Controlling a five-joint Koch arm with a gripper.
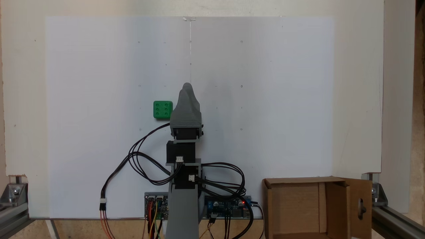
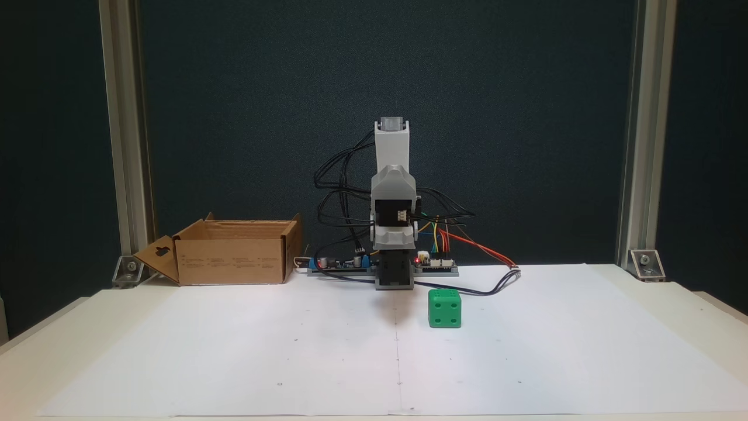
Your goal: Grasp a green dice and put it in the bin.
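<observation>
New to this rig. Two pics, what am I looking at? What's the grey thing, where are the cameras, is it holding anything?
The grey thing is a small hobby robot arm; its gripper is the pointed grey end. One fixed view looks straight down on the table, the other faces the arm from across it, above table height.

On the white paper sheet lies a green dice, close beside the gripper. A brown cardboard bin, open, stands partly on the sheet near the arm's base, next to the circuit boards and cables.

The gripper holds nothing. Whether its jaws are open or shut, I cannot tell.
</observation>
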